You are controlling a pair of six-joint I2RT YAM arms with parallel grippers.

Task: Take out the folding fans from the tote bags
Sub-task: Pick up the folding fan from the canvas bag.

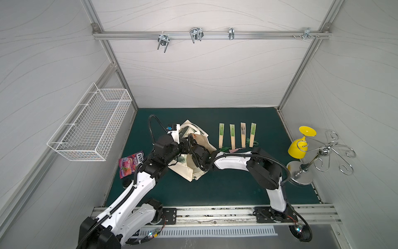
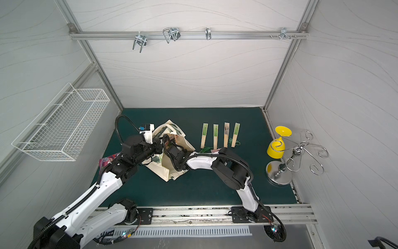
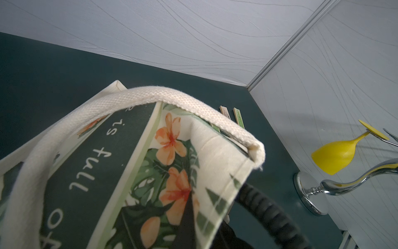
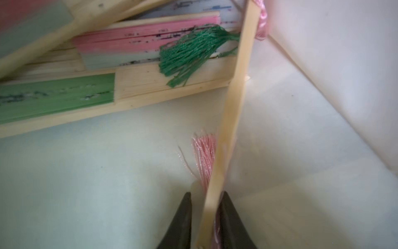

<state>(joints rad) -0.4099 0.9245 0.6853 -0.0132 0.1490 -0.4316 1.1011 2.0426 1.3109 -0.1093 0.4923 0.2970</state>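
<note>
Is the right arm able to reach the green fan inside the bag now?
Probably not yet: the right tool is inside the bag, close to the green fan, but shut on another fan with a pink tassel. The left tool holds the bag.

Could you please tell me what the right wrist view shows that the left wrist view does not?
Right wrist only: the right pincer gripping a pink-tasselled fan inside the tote bag, beside piled fans and a green tassel. Left wrist only: the bag's flower print, handle, yellow goblet and chrome stand. Both: the bag's cream canvas and bamboo fans.
</note>
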